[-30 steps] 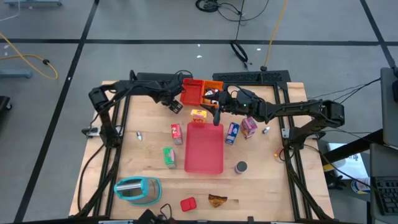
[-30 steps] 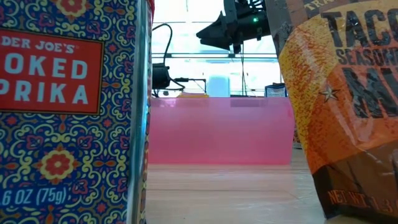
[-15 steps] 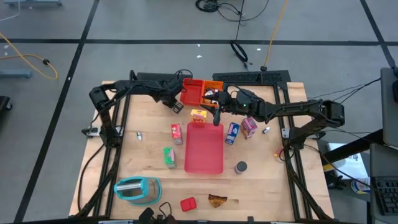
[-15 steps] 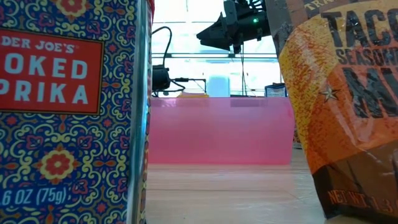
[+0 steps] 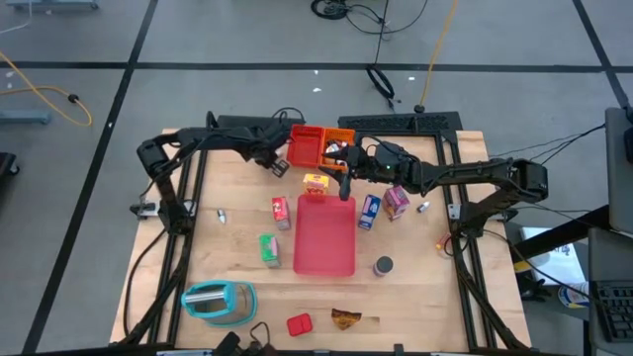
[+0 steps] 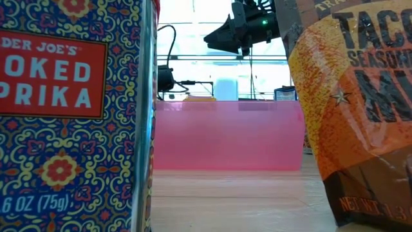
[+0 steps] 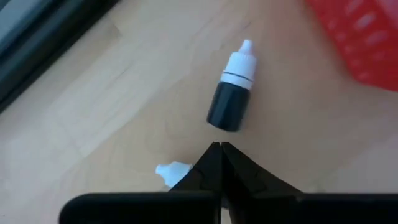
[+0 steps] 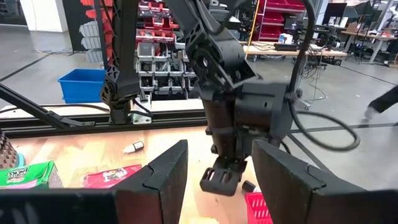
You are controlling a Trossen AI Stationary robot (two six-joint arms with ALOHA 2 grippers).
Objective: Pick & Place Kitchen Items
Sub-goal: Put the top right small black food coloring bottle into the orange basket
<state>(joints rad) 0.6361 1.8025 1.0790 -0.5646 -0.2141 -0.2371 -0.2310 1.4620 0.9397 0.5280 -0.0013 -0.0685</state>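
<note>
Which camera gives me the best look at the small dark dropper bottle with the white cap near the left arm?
The left wrist view: the small dark dropper bottle with the white cap lies on its side on the wooden table, just ahead of the left gripper, whose jaws are shut. The high view shows only a tiny speck there; the low view does not show it.

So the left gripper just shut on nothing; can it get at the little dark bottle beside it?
Probably yes: the left gripper, shut and empty, sits just short of the dark bottle, with bare table between them.

Two bins — one tray — several dropper bottles.
</note>
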